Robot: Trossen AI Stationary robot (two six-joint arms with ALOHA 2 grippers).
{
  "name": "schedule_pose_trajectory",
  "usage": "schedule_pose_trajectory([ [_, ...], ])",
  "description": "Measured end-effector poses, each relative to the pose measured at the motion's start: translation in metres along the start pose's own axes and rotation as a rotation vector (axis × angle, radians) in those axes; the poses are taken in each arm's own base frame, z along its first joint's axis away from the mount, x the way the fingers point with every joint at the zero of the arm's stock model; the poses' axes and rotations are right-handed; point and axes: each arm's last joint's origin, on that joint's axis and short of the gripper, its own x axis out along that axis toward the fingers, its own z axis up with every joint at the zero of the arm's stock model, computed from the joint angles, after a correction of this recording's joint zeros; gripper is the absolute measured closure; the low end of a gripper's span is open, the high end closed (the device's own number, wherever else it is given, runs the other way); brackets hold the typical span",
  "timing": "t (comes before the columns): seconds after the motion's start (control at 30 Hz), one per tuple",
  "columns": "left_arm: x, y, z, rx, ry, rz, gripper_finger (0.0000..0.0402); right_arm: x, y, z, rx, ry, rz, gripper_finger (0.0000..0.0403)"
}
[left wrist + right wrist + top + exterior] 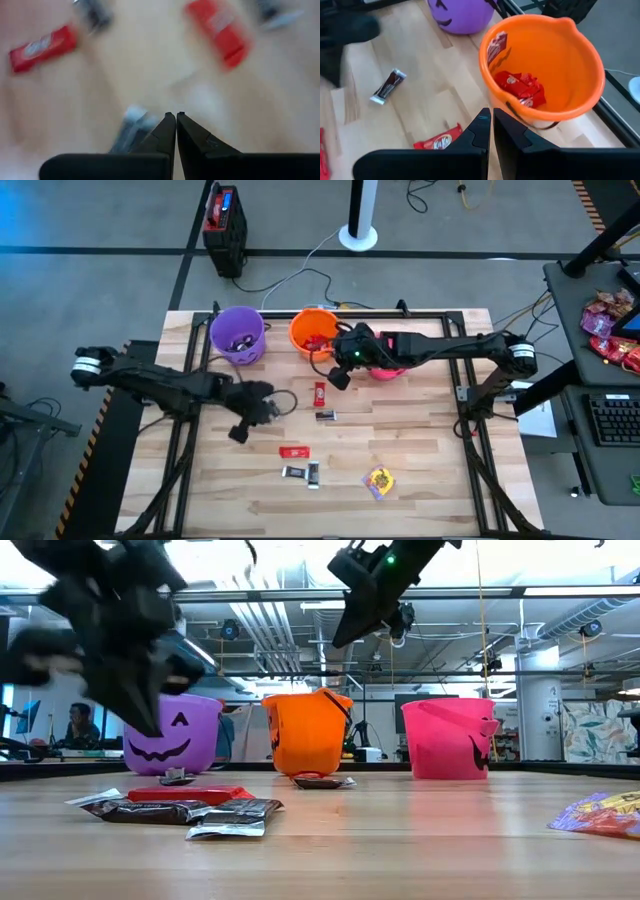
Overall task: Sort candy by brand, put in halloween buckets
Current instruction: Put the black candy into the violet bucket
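Wooden table [430,470] with buckets [237,335], candy [294,451]

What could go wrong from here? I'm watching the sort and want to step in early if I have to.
The left tool is shut and empty above the table, and the dark bars near the red bar lie touching, so a grab might lift two brands at once.

The right tool, also shut, hangs beside the orange bucket; a careless swing could knock the bucket's rim.

The yellow packet lies apart toward the front edge and might be pushed off.
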Motion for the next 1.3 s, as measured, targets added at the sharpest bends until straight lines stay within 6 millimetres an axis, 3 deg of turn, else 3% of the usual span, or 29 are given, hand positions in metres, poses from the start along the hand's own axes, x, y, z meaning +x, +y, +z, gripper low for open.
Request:
schedule_pose_trajectory([
  [0.17,0.005,0.019,-0.019,-0.012,0.085,-0.040,0.0402,-0.004,0.005,-0.001,0.016,-0.001,0.012,0.0390],
  [0.4,0.001,0.034,-0.005,0.065,0.126,0.106,0.0385,-0.004,0.007,-0.002,0.046,0.001,0.016,0.0390],
  [0.57,0.011,0.038,-0.002,0.090,0.166,0.054,0.0326,-0.004,0.008,-0.002,0.048,0.001,0.017,0.0390],
  [0.83,0.032,0.037,-0.011,0.120,0.248,-0.035,0.0197,-0.004,0.007,-0.002,0.048,0.003,0.016,0.0390],
  [0.97,0.038,0.039,-0.015,0.148,0.245,-0.020,0.0166,-0.004,0.007,-0.002,0.057,0.004,0.016,0.0390],
  [1.13,0.050,0.041,-0.022,0.115,0.257,-0.041,0.0180,-0.004,0.007,-0.002,0.054,0.006,0.016,0.0390],
  [1.3,0.054,0.042,-0.024,0.073,0.225,-0.085,0.0268,-0.004,0.007,-0.002,0.052,0.008,0.015,0.0390],
])
